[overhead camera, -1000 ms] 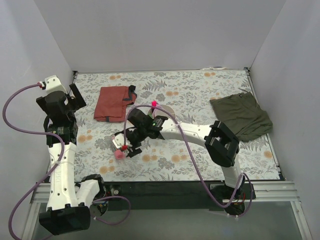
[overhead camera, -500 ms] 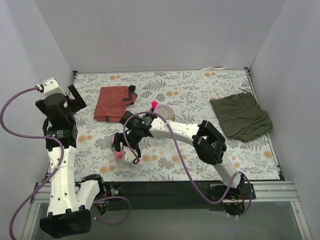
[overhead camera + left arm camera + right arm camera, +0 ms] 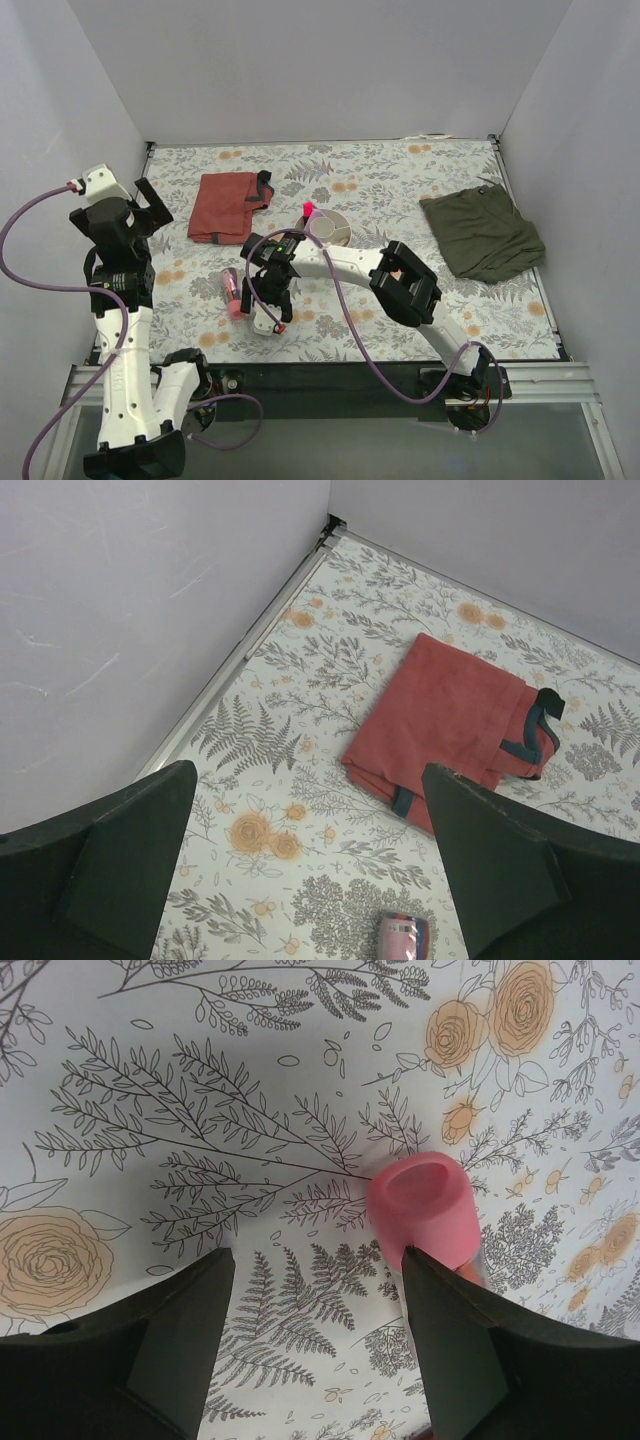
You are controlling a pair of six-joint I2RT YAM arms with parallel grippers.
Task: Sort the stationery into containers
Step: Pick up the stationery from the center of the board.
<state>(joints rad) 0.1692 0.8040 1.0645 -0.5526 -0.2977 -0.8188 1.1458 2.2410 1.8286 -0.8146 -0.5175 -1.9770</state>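
Note:
A pink marker [image 3: 233, 294] with a pink cap lies on the floral table left of centre. In the right wrist view its pink cap [image 3: 420, 1206] shows end-on, against the inner edge of my right-hand finger. My right gripper [image 3: 315, 1330] is open just above the table; in the top view the right gripper [image 3: 266, 308] sits just right of the marker. My left gripper [image 3: 150, 200] is raised at the far left, open and empty [image 3: 308, 772]. The marker's end shows below it [image 3: 403, 936]. The round white organiser [image 3: 330, 229] stands at centre with a pink item upright at its left edge.
A folded rust-red cloth [image 3: 228, 205] lies at the back left, also in the left wrist view [image 3: 450, 720]. An olive-green cloth [image 3: 485, 236] lies at the right. White walls enclose the table on three sides.
My right gripper has come down close to the table and turned. The marker now lies free on the table. My left arm has shifted slightly.

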